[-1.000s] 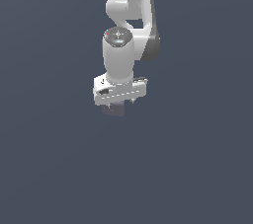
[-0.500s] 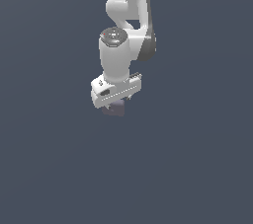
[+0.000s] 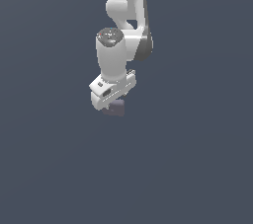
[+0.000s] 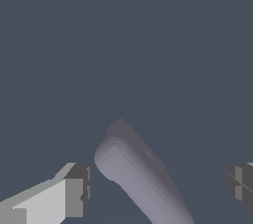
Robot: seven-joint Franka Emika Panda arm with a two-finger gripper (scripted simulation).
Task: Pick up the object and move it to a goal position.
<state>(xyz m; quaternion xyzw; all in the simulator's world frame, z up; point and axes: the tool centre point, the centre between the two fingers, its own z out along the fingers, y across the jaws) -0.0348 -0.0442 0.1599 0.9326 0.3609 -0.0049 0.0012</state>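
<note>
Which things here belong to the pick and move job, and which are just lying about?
Part of the job:
- small matte purple-grey blocky lump, between the fingers
- white-grey gripper, fingers apart on either side of it

Lying about:
- nothing else in view, only the plain dark grey ground

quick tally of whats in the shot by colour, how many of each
purple-grey: 1, the object
white-grey: 1, the arm with its gripper
total: 2
</note>
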